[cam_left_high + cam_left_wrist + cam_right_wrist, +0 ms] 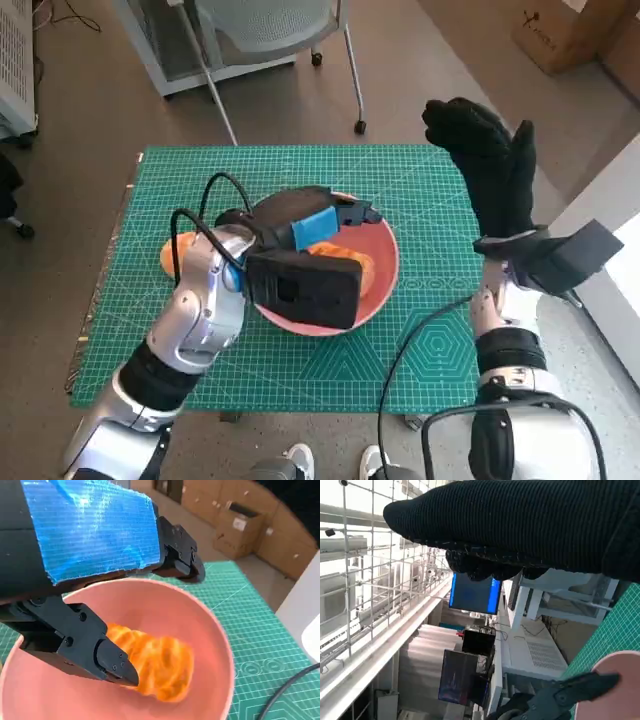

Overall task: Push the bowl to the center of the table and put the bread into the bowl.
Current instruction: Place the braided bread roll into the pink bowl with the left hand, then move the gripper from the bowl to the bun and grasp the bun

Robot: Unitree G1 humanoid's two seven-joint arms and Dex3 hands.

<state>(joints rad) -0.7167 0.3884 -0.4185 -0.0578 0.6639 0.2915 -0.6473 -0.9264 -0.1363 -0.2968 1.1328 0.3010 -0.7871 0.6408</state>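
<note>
The pink bowl (385, 262) stands near the middle of the green mat. An orange bread (345, 252) lies inside it, seen close up in the left wrist view as the bread (157, 665) on the floor of the bowl (220, 640). My left hand (310, 225) hovers over the bowl with its fingers spread. Both fingers stay above the bread. My right hand (490, 170) is raised over the table's right edge, glove fingers apart and holding nothing. The right wrist view shows the glove (520, 525) and a bit of the bowl (615, 690).
A second orange lump (168, 256) lies on the mat (430, 200) left of my left forearm. Beyond the table stand a chair (270, 30) and a cardboard box (565, 30). A person's feet (335, 462) show at the near edge. A black cable (410, 350) crosses the mat's front right.
</note>
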